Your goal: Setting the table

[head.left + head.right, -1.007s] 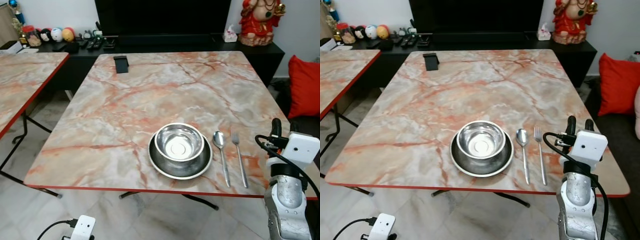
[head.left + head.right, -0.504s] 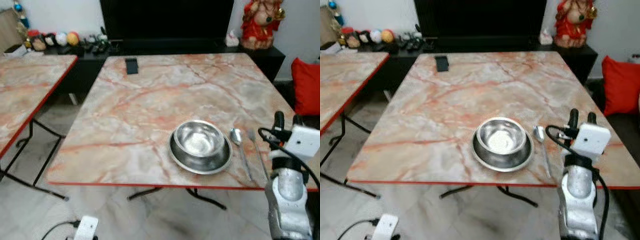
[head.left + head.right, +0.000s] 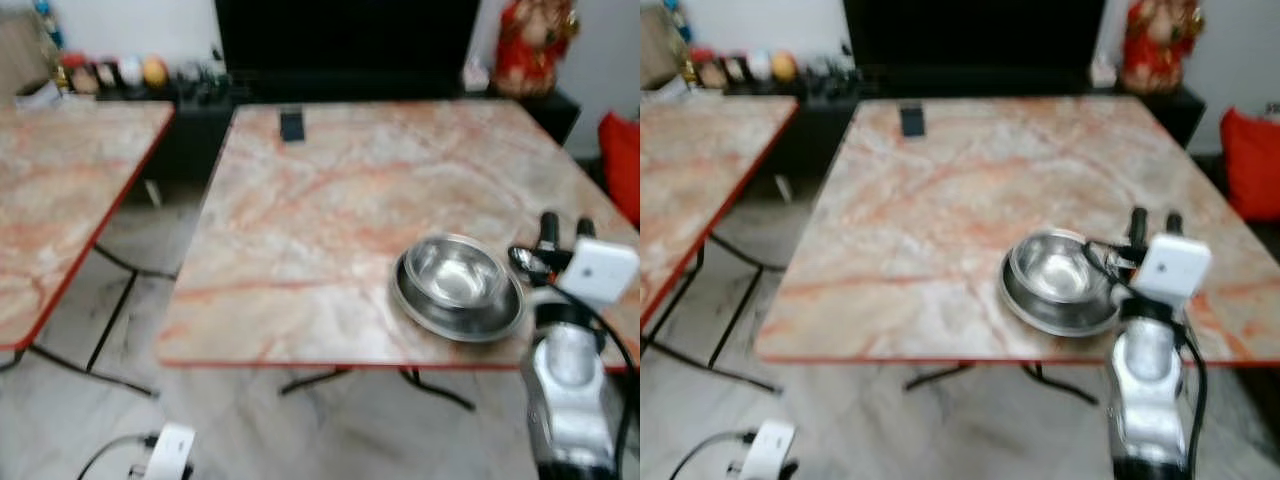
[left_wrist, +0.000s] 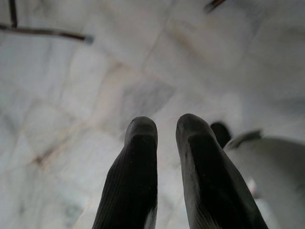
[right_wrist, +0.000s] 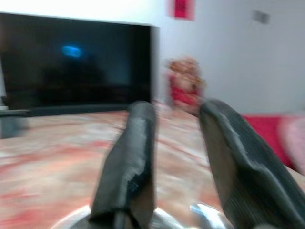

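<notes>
The bowl [image 3: 456, 272] is sitting in its plate [image 3: 458, 312] near the worktop's [image 3: 330, 200] front edge. The right gripper [image 3: 562, 232] is being held beside it, jaws parted and empty; a careless swing could knock the set off. The left gripper [image 4: 164, 138], nearly closed and empty, is hanging over marble floor [image 3: 90, 420]. A second table [image 3: 60, 190] and dark cabinet [image 3: 200, 110] are being blurred.
</notes>
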Robot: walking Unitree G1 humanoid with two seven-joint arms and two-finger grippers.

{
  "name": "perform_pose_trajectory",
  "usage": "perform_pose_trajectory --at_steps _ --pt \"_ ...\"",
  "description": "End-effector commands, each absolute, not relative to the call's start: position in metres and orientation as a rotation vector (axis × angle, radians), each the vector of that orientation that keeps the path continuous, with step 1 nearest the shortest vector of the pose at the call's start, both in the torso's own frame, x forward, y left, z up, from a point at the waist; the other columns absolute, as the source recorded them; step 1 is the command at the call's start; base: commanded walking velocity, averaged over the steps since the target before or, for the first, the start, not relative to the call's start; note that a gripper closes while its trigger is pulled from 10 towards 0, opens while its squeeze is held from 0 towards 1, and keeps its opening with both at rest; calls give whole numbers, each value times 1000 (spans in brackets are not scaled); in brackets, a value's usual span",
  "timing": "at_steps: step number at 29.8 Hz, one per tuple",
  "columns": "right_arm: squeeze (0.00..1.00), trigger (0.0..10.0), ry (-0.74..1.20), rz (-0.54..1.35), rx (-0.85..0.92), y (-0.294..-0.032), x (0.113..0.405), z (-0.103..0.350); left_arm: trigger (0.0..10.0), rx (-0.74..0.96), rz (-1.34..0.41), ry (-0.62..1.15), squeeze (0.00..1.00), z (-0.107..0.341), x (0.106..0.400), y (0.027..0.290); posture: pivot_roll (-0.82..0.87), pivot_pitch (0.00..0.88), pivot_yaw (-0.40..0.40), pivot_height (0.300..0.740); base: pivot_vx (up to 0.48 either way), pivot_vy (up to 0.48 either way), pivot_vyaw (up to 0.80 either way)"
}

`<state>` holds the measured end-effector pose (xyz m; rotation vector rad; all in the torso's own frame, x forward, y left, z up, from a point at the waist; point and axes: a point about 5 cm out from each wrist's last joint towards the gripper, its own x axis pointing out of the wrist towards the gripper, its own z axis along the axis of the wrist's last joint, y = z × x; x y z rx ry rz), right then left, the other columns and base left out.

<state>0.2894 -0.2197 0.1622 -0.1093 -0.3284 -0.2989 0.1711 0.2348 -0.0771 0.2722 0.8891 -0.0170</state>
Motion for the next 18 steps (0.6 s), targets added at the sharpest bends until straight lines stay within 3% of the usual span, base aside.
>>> perform_pose_trajectory --at_steps 1,15,18 --pt "0 10000 -338 -312 -122 -225 287 165 10000 261 -8 890 0 -78 170 234 -19 0 16 740 0 352 0" --pt "0 10000 -322 -274 -150 -216 288 162 10000 259 -5 890 0 -78 170 234 -17 0 15 740 0 357 0" --pt "0 10000 -323 -266 -155 -215 288 163 10000 259 -5 890 0 -78 171 234 -18 0 15 740 0 356 633"
